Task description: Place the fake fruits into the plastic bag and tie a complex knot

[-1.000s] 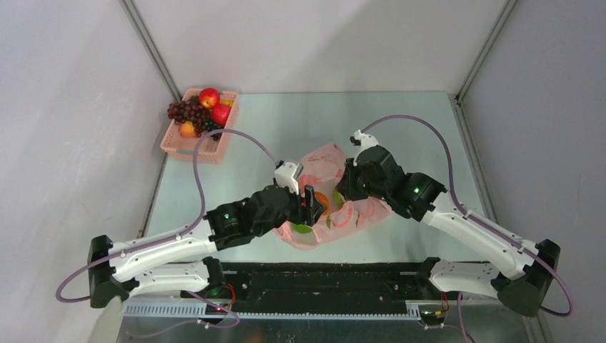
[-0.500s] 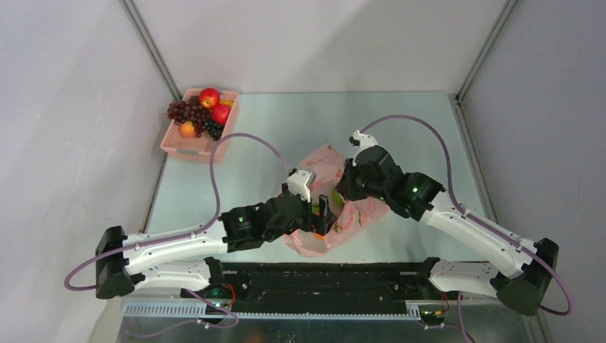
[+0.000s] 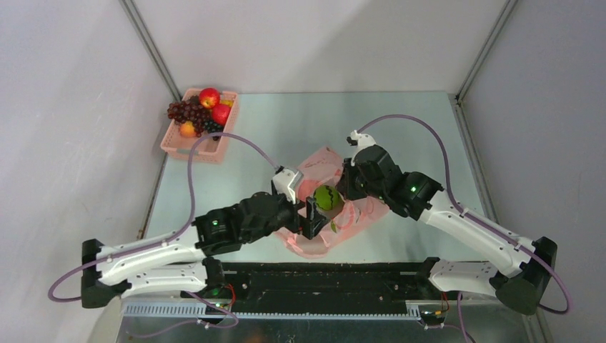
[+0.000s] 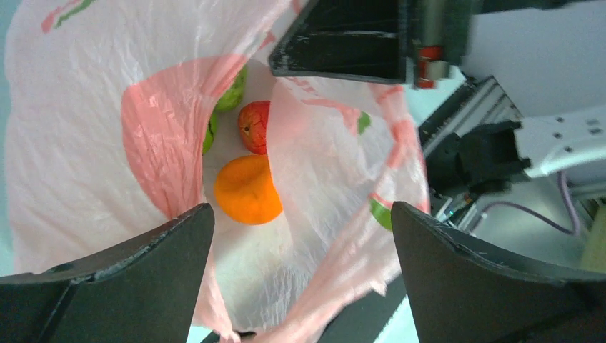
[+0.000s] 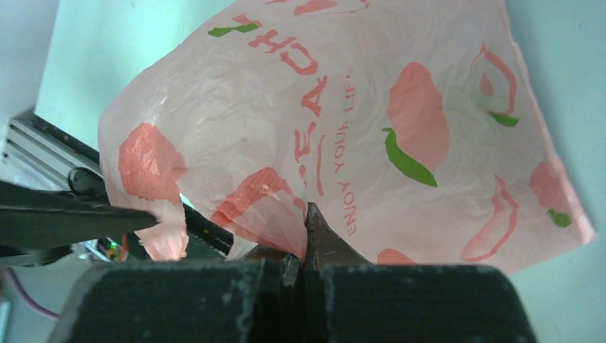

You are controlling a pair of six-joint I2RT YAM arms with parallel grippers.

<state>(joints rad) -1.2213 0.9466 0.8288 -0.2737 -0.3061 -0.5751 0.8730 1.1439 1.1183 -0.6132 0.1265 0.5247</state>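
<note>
The pink plastic bag (image 3: 336,221) lies at the table's middle with its mouth held up. My right gripper (image 3: 345,187) is shut on the bag's rim, as the right wrist view (image 5: 306,214) shows. My left gripper (image 3: 318,212) is open and empty just above the bag's mouth (image 4: 301,214). Inside the bag I see an orange (image 4: 246,189), a red apple (image 4: 255,126) and a small toy watermelon (image 4: 229,93). The watermelon (image 3: 327,196) also shows from above. More fake fruits, red apples (image 3: 209,97), grapes (image 3: 186,111) and an orange (image 3: 187,129), lie in the basket.
The pink lattice basket (image 3: 187,148) stands at the table's far left corner. The black rail (image 3: 321,279) runs along the near edge just below the bag. The right gripper's body (image 4: 350,36) hangs close over the bag's far rim.
My left gripper reached over the bag's mouth, then drew back a little to the left. The orange seen at its fingers a second ago now lies in the bag. The right gripper held still.
</note>
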